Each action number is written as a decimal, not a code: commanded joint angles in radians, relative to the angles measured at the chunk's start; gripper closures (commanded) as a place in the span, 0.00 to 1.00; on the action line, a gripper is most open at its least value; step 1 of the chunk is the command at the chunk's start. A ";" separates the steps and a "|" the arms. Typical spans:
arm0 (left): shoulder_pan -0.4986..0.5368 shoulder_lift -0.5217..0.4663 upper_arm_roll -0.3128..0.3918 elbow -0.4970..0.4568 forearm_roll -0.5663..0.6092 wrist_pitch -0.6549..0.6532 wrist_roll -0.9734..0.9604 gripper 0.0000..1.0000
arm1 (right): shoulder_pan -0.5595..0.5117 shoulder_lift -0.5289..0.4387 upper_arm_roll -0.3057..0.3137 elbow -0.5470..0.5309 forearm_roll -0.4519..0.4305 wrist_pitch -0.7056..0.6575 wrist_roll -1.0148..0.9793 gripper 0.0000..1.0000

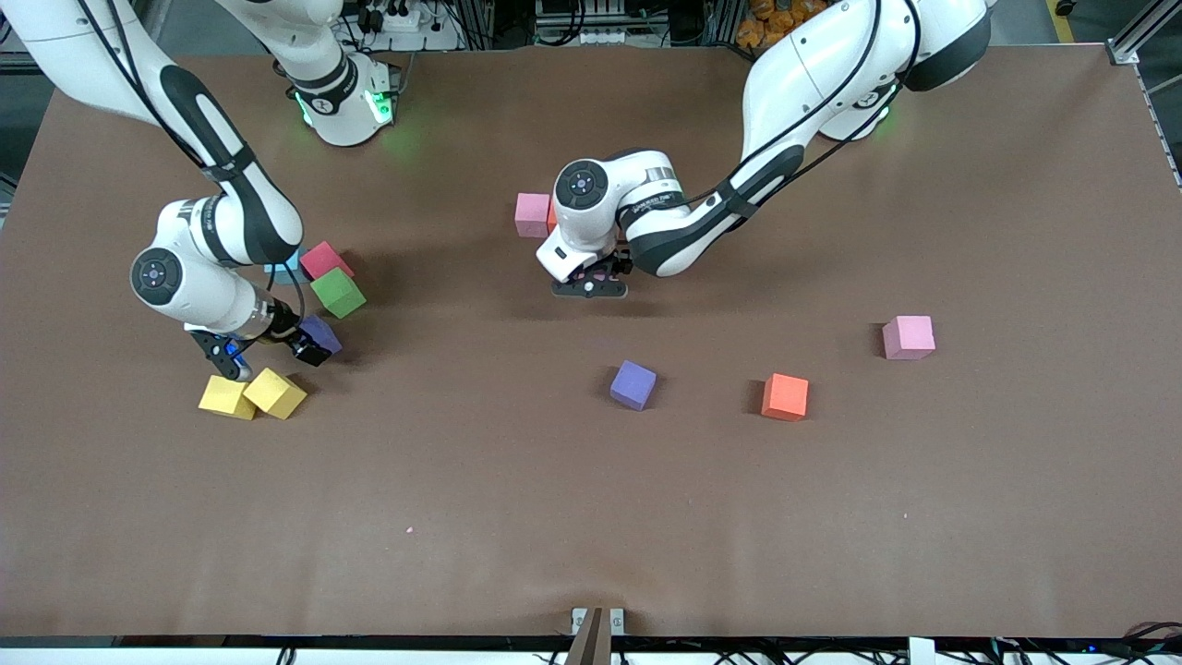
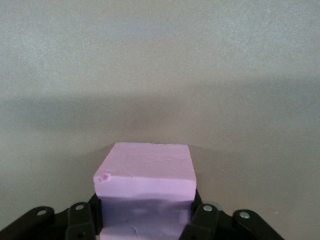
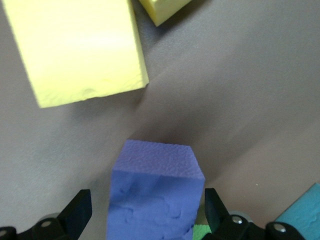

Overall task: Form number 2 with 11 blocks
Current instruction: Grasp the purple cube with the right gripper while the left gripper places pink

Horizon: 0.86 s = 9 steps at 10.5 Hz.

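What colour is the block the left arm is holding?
Light pink block, in the left end effector; clearest in the left wrist view.

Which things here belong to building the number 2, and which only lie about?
Belong: held pink block; two other pink blocks; orange block; two purple blocks; two yellow blocks; red block; light blue block; green cube.
Lying about: none that I can tell.

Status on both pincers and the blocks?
Left pincer shut on pink block, over mid-table. Right pincer open around purple block. Nothing in the way.
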State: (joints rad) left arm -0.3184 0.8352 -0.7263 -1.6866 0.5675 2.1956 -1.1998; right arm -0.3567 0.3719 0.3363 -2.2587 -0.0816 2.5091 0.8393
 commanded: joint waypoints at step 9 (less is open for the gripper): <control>0.076 -0.152 0.002 0.074 -0.057 -0.094 -0.084 0.00 | 0.022 -0.039 0.122 0.041 -0.003 0.004 -0.075 0.88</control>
State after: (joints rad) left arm -0.2659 0.7105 -0.7256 -1.6171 0.5351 2.1167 -1.2748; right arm -0.3297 0.3724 0.4072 -2.2249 -0.0832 2.5282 0.7758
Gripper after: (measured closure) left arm 0.000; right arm 0.441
